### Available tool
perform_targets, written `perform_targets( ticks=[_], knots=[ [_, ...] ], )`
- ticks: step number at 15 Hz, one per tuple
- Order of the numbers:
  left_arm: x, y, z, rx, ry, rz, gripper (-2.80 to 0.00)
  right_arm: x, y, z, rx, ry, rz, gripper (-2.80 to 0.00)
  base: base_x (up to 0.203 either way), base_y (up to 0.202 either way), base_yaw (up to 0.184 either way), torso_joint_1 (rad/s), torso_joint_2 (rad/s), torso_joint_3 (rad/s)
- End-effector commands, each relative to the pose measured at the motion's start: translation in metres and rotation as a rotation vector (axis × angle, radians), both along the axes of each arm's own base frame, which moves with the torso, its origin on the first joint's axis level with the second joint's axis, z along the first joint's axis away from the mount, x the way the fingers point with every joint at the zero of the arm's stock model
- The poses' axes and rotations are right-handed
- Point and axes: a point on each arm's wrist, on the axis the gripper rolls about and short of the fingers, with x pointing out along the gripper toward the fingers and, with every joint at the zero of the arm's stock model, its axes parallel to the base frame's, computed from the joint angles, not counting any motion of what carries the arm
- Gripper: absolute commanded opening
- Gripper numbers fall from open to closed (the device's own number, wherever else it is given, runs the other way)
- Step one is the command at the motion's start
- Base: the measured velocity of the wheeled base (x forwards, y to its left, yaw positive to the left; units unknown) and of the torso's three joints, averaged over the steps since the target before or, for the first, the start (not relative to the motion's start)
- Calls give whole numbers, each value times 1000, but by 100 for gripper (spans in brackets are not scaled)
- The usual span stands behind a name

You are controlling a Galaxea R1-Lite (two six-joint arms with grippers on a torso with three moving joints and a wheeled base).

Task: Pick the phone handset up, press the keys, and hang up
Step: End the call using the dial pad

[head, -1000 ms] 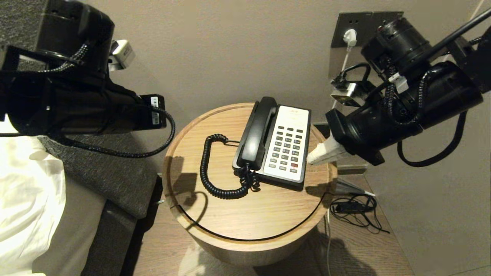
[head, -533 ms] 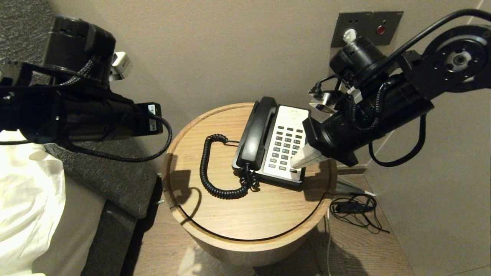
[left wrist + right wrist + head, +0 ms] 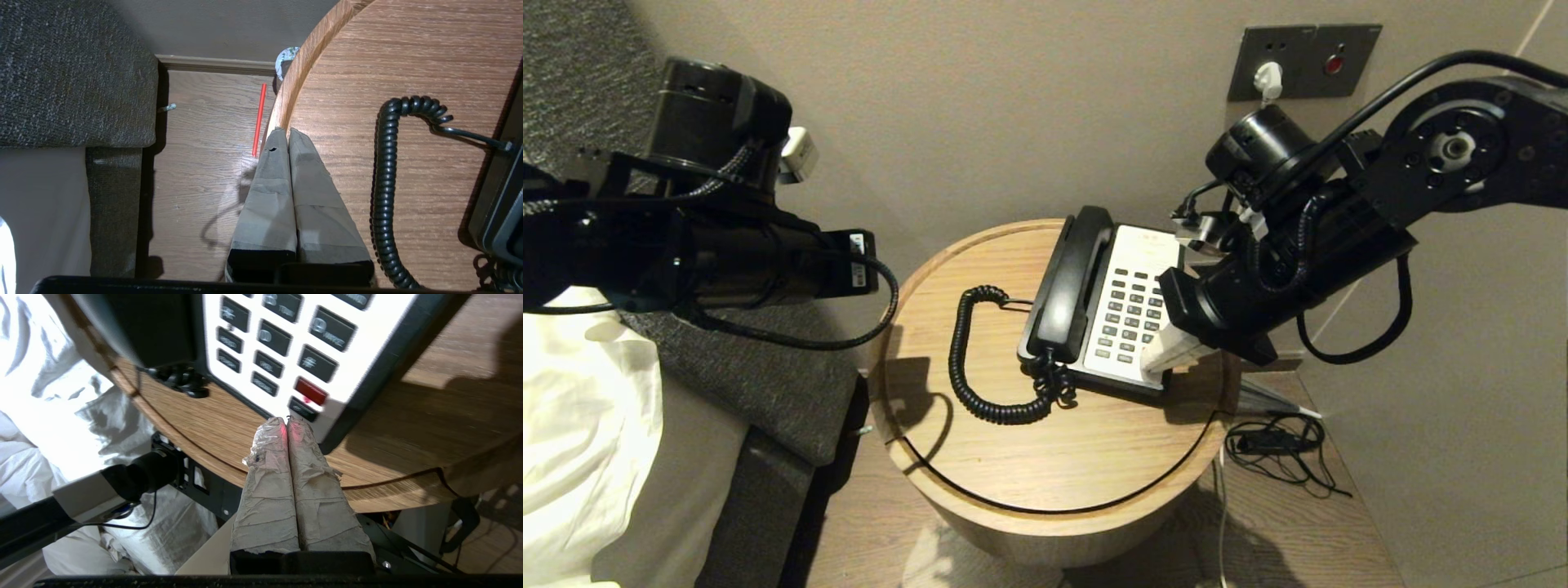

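A black and white desk phone (image 3: 1135, 286) sits on a round wooden table (image 3: 1045, 457). Its black handset (image 3: 1072, 282) rests in the cradle, with a coiled cord (image 3: 968, 367) looping to the left. My right gripper (image 3: 1152, 366) is shut and empty, its taped tips at the near right corner of the keypad, close to the red key (image 3: 310, 391). In the right wrist view the right gripper (image 3: 287, 421) sits just short of the lowest key row. My left gripper (image 3: 284, 131) is shut and empty, held over the table's left rim, away from the cord (image 3: 384, 196).
A bed with grey cover (image 3: 735, 384) and white sheet (image 3: 580, 441) stands left of the table. A wall socket plate (image 3: 1303, 61) with a white plug is behind. Black cables (image 3: 1278, 449) lie on the floor at right. A red straw (image 3: 258, 118) lies on the floor.
My right arm has swung down and left from beside the table, bringing its shut tips onto the near right corner of the keypad. The left arm has shifted slightly.
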Motion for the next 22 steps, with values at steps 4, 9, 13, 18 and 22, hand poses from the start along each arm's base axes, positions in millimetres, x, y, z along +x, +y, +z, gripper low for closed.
perform_targets(
  ticks=[4, 9, 13, 18, 22],
  knots=[
    [4, -2, -3, 0, 0, 2, -280, 2, 1, -3, -6, 9, -1, -280, 0, 0, 0, 0, 0, 0],
    [4, -2, -4, 0, 3, 3, -280, 3, 1, -5, -22, 2, -5, -280, 0, 0, 0, 0, 0, 0],
    [3, -1, -4, 1, 5, 3, -280, 3, 1, -7, -42, -1, -12, -280, 0, 0, 0, 0, 0, 0],
    [-3, -1, 5, -35, -43, -26, -280, -8, -5, 24, 9, -82, -17, -280, 0, 0, 0, 0, 0, 0],
    [-21, -11, 12, -59, -73, -94, -280, -44, -33, 60, 52, -147, -35, -280, 0, 0, 0, 0, 0, 0]
  ],
)
